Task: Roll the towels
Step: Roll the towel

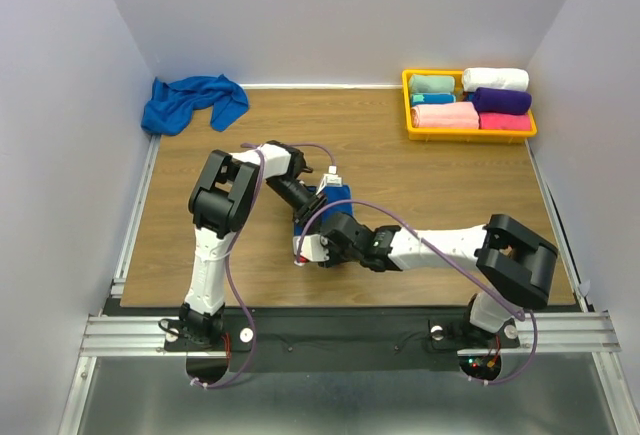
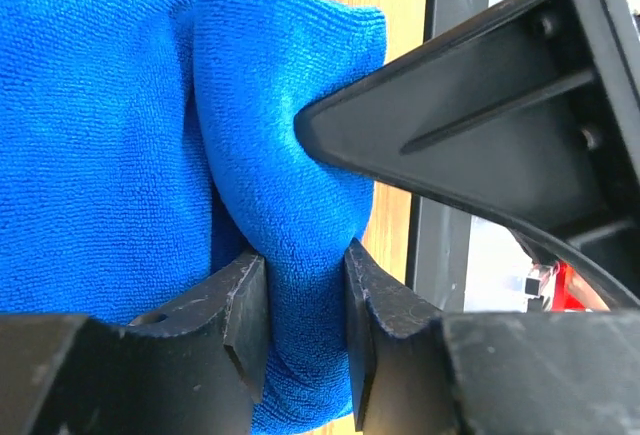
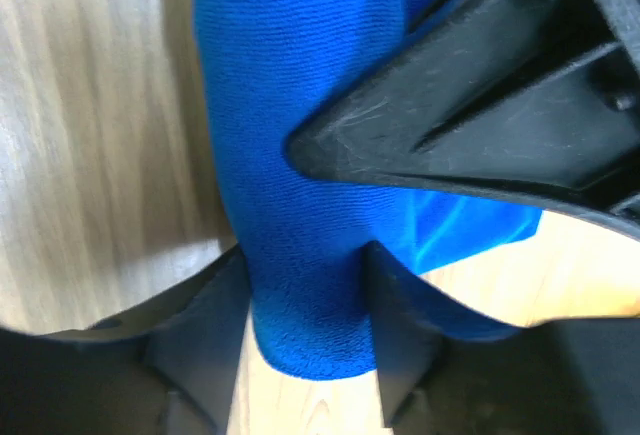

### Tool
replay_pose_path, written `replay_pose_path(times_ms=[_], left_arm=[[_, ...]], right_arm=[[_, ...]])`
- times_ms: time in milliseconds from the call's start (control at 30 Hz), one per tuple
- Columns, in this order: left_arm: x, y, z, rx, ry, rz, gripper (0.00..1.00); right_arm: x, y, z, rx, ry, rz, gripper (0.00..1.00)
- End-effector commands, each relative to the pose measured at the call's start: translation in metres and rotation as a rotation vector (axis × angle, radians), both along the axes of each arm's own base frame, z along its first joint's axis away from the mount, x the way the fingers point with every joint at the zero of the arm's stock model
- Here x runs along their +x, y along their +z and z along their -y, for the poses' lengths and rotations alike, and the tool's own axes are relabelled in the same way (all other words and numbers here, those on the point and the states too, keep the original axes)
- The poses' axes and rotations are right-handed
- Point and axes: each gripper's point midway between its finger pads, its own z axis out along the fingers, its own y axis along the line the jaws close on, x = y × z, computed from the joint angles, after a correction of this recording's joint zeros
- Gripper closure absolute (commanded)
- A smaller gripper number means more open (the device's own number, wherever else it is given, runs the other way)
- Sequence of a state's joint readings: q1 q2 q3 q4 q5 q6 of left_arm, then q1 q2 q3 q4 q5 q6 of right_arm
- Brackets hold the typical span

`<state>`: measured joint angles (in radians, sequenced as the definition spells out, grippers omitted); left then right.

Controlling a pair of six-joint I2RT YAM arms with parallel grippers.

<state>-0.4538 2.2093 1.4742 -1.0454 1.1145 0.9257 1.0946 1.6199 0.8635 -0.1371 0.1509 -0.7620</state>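
Top external view, left to right: one royal-blue towel (image 1: 190,103) lies crumpled at the upper left of the desk (image 1: 440,185), untouched. At the centre of the frame the second blue towel (image 1: 334,198) is bunched under both wrists where the left arm (image 1: 222,200) and right arm (image 1: 450,245) meet. At the upper right a yellow tray (image 1: 408,105) holds rolled towels of other colours. In the left wrist view the left jaws stand narrow and pinch a raised fold of this second towel, with a black finger from the other side pressing into the cloth beside it. In the right wrist view the right jaws sit on either side of a hanging edge, and the cloth fills the gap, so they appear to hold it. The fabric looks light, limp and plush: it should sag, crease and drag rather than slide, and a roll will probably loosen unless kept taut. The best hold seems to be at the two corners of one short end.
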Motion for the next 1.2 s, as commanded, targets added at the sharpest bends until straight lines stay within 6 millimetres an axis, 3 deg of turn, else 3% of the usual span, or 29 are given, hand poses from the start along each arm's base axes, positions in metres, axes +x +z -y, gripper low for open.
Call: replay_pose_path(times_ms=[0, 100, 267, 333, 433, 633, 800, 867, 933, 967, 1000, 1067, 1100, 1133, 1167], left_arm=[[0.007, -0.033, -0.025, 0.118, -0.091, 0.124, 0.56], [0.011, -0.021, -0.026, 0.096, -0.081, 0.147, 0.50], [0.020, 0.002, -0.035, 0.073, -0.036, 0.179, 0.33], [0.029, 0.011, -0.041, 0.069, -0.008, 0.206, 0.21], [0.052, 0.021, -0.066, 0.070, 0.076, 0.225, 0.09], [0.085, 0.040, -0.104, 0.068, 0.211, 0.289, 0.07], [0.119, 0.064, -0.153, 0.082, 0.399, 0.421, 0.05], [0.138, 0.077, -0.172, 0.094, 0.479, 0.549, 0.04], [0.134, 0.083, -0.180, 0.124, 0.511, 0.586, 0.03], [0.143, 0.088, -0.183, 0.128, 0.523, 0.664, 0.02], [0.142, 0.105, -0.185, 0.137, 0.536, 0.739, 0.02], [0.137, 0.105, -0.186, 0.136, 0.559, 0.812, 0.01], [0.133, 0.123, -0.186, 0.125, 0.574, 0.886, 0.01], [0.121, 0.113, -0.186, 0.132, 0.591, 0.873, 0.01], [0.120, 0.131, -0.186, 0.113, 0.602, 0.966, 0.01]], right_arm=[[-0.008, -0.017, 0.003, 0.003, -0.003, -0.046, 0.64], [-0.015, -0.017, 0.006, 0.021, -0.004, -0.114, 0.99], [-0.027, -0.012, 0.006, 0.045, 0.018, -0.280, 0.99], [-0.028, -0.014, 0.014, 0.024, 0.011, -0.316, 0.99], [-0.035, -0.012, 0.015, 0.031, 0.021, -0.379, 1.00], [-0.042, -0.005, 0.011, 0.035, 0.008, -0.484, 1.00], [-0.047, -0.006, 0.009, 0.022, -0.049, -0.675, 1.00], [-0.044, 0.003, -0.002, 0.033, -0.066, -0.748, 0.99], [-0.048, -0.001, 0.001, 0.019, -0.087, -0.817, 0.99], [-0.045, 0.009, -0.009, 0.054, -0.085, -0.854, 0.99], [-0.047, 0.004, -0.005, 0.029, -0.116, -0.914, 0.99], [-0.049, 0.012, -0.011, 0.061, -0.120, -1.014, 1.00], [-0.048, 0.018, -0.013, 0.059, -0.126, -1.056, 0.99], [-0.044, 0.013, -0.012, 0.060, -0.148, -1.104, 1.00], [-0.043, 0.020, -0.013, 0.074, -0.144, -1.162, 0.99]])
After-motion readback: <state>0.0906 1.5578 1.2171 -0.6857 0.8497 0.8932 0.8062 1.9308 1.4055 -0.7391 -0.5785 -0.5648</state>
